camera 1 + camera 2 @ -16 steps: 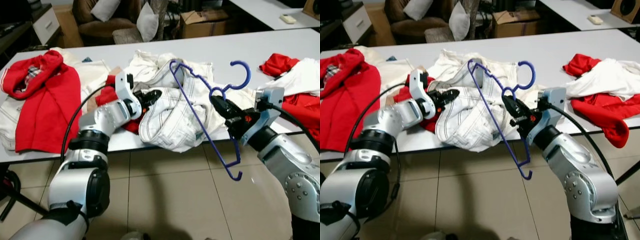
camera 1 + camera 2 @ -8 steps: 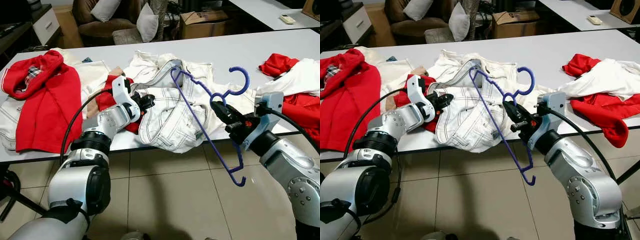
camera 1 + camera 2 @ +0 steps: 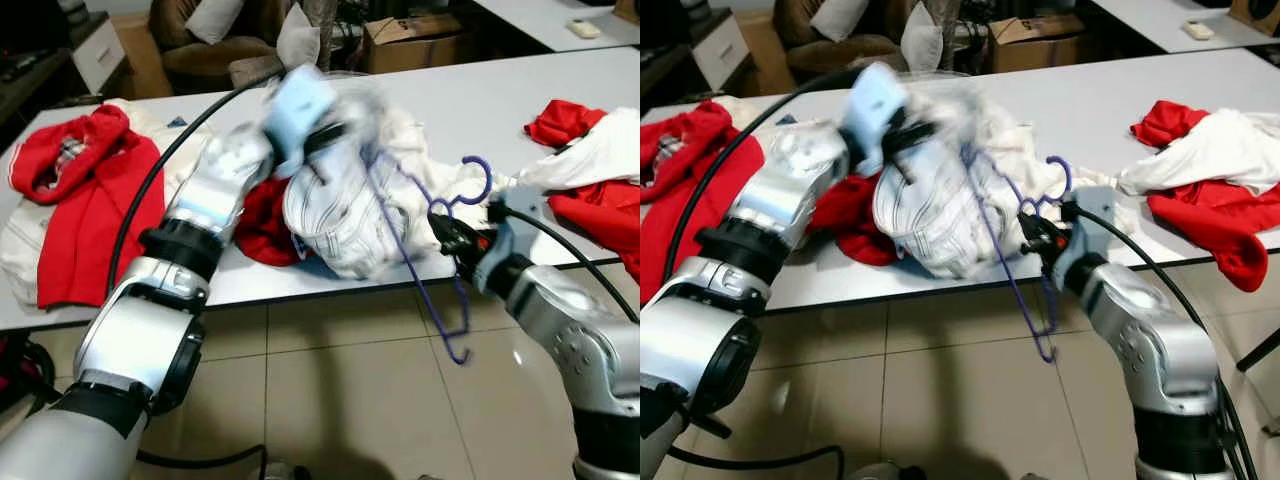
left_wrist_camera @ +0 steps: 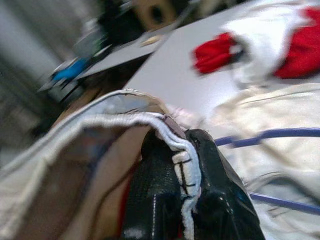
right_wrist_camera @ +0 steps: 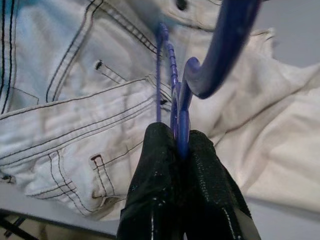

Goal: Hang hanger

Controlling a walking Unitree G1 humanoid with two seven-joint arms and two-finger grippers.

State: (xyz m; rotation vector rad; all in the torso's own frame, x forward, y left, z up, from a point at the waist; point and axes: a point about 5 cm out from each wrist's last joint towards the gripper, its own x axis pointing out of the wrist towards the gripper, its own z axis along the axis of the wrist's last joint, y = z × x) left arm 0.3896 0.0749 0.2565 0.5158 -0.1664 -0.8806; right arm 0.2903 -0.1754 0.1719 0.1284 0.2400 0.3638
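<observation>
1. Right gripper (image 5: 175, 150) is pinched tight on the neck of the blue plastic hanger (image 3: 420, 250), just below its hook, near the front edge of the white table (image 3: 480, 100).
2. From that grip the hanger hangs tilted, its lower end below the table edge over the tiled floor (image 3: 330, 390) and its upper end against the white jeans (image 3: 340, 210).
3. Left gripper (image 4: 175, 165) is raised above the table, its black fingers closed on the stitched hem of the jeans; the head views blur here.
4. Red garments (image 3: 80, 200) lie at both ends of the table, with white cloth (image 3: 600, 155) at its right end.
</observation>
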